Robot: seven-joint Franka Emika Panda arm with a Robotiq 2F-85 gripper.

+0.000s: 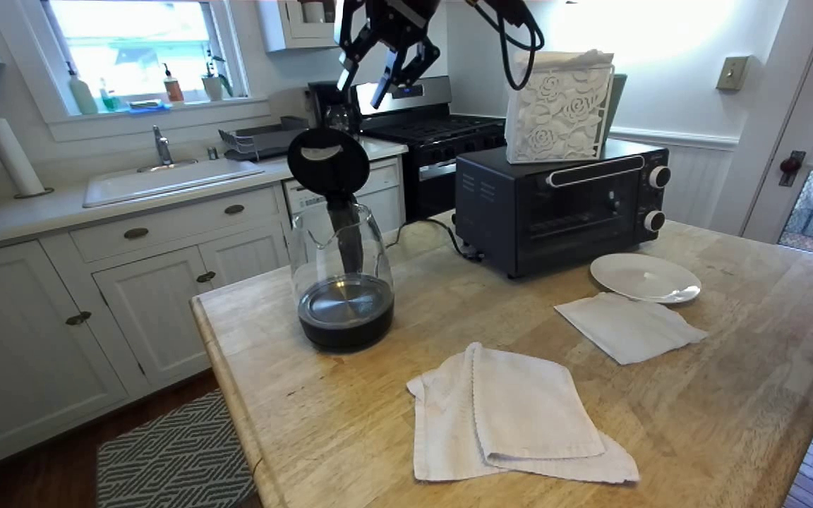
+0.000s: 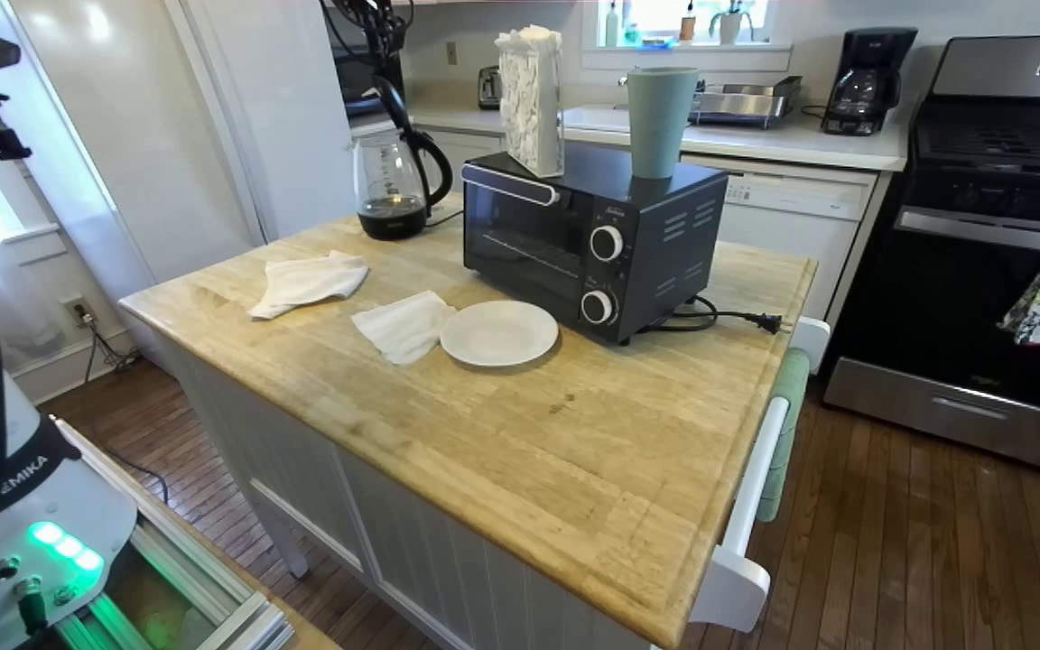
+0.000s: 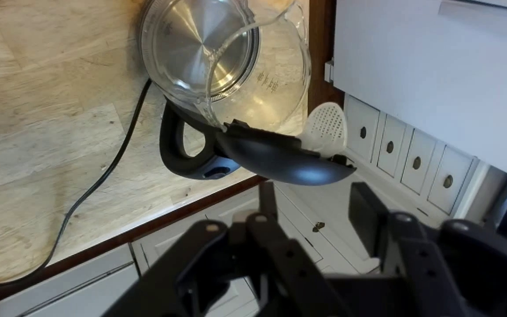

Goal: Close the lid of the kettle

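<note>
The clear glass kettle (image 1: 346,317) stands upright on the wooden table; it also shows in an exterior view (image 2: 392,215) and in the wrist view (image 3: 200,48). Its black round lid (image 1: 329,166) stands open, tilted up on the handle side, and shows edge-on in an exterior view (image 2: 391,101). In the wrist view the lid's domed outer side (image 3: 286,159) faces the jaws. My gripper (image 1: 362,90) is open and empty, above and behind the lid. In the wrist view the fingertips (image 3: 314,193) sit just beyond the lid, with no contact visible.
A black toaster oven (image 1: 555,212) stands beside the kettle, with a white napkin holder (image 1: 559,109) and a green cup (image 2: 662,122) on top. A cord (image 3: 99,182) runs near the handle. A folded cloth (image 1: 519,416), a napkin (image 1: 629,328) and a plate (image 1: 645,277) lie on the table.
</note>
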